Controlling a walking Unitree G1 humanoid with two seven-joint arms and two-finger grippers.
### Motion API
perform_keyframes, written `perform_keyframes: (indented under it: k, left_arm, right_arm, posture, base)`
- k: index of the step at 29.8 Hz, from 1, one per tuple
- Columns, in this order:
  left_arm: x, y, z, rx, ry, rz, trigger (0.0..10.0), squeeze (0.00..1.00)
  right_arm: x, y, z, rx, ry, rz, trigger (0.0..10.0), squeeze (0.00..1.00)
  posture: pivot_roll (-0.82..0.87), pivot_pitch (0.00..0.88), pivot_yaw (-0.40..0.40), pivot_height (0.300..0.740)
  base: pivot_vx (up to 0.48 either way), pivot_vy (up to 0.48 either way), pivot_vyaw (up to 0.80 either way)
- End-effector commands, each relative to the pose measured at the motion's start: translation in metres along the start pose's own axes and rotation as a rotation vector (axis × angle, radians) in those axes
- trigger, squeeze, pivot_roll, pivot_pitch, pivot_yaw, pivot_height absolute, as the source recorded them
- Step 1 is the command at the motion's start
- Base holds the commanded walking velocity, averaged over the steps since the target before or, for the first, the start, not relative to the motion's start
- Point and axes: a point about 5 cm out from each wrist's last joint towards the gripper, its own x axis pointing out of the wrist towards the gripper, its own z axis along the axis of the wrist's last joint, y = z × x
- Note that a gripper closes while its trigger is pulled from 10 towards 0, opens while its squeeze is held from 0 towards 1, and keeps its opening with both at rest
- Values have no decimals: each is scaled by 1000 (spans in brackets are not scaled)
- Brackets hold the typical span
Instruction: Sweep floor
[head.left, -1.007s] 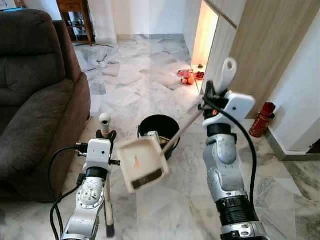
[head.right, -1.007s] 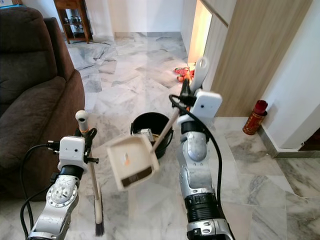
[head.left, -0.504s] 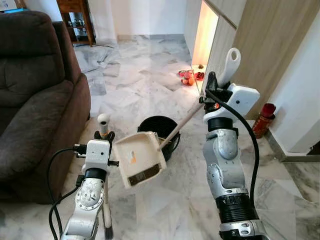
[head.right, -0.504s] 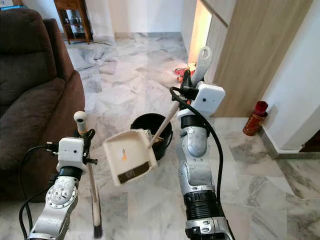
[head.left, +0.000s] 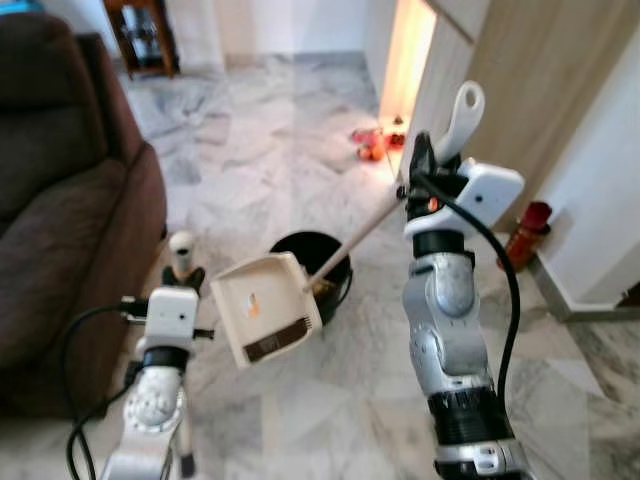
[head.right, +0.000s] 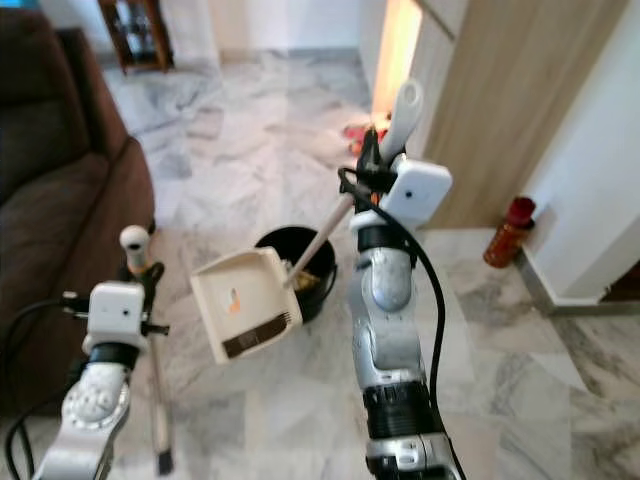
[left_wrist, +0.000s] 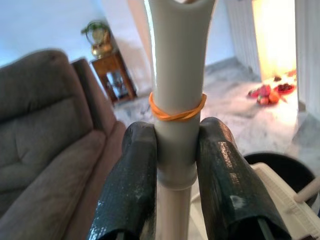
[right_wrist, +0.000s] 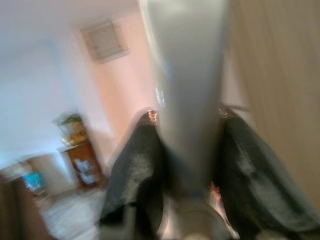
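You can see only some of the contents of the round black bucket (head.left: 318, 268): the cream plastic dustpan (head.left: 264, 309) covers part of its mouth. The thin pale broom stick (head.right: 158, 395) ends in a blur. The right wrist view is smeared, softening the grey handle (right_wrist: 187, 95).

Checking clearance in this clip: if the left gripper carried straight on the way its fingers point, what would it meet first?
Judging by its wrist view, the left gripper, shut on the broom handle, points across open floor toward the brown sofa and a wooden cabinet; only the black bucket and cream dustpan show nearer, at the lower right, though depth is unclear.
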Motion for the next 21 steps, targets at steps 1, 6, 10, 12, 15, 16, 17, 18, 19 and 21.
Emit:
perform_keyframes:
  k: [1, 6, 10, 12, 15, 16, 17, 18, 19, 21]
  left_arm:
    - [0, 12, 9, 35, -46, 30, 10000, 0]
    - [-4, 16, 6, 47, -33, 42, 10000, 0]
    - [-2, 14, 9, 45, -35, 44, 10000, 0]
    - [-1, 13, 11, 41, -37, 43, 10000, 0]
    - [0, 12, 11, 39, -38, 42, 10000, 0]
    - [0, 12, 11, 37, -38, 40, 10000, 0]
    - [0, 12, 10, 36, -38, 39, 10000, 0]
    - [-1, 11, 10, 35, -38, 37, 10000, 0]
    - [-1, 11, 10, 35, -38, 36, 10000, 0]
    - [-1, 11, 10, 34, -38, 35, 10000, 0]
  right_arm:
    - [7, 18, 22, 47, -106, 49, 10000, 0]
    - [7, 20, 23, 54, -109, 53, 10000, 0]
    - [7, 20, 23, 48, -107, 59, 10000, 0]
    - [7, 20, 23, 37, -107, 65, 10000, 0]
    - [8, 21, 24, 38, -107, 68, 10000, 0]
    - [7, 22, 23, 45, -106, 71, 10000, 0]
    - [7, 23, 23, 51, -105, 73, 10000, 0]
    - [7, 23, 23, 54, -104, 75, 10000, 0]
    - [7, 23, 23, 56, -104, 77, 10000, 0]
    - [7, 23, 23, 61, -99, 79, 10000, 0]
  posture:
    - [163, 0, 4, 740]
    - [164, 0, 2, 740]
    - [164, 0, 0, 740]
    - [162, 0, 0, 740]
    - [162, 0, 0, 740]
    - [162, 0, 3, 740]
    - [161, 0, 4, 740]
    - [163, 0, 2, 740]
    - [164, 0, 2, 740]
    - [164, 0, 1, 740]
  base:
    - [315, 0, 0]
    - [315, 0, 0]
    - [316, 0, 0]
    - [315, 0, 0]
    - [320, 0, 0]
    - [319, 0, 0]
    - [319, 0, 0]
    - [319, 0, 0]
    - [319, 0, 0]
    - [319, 0, 0]
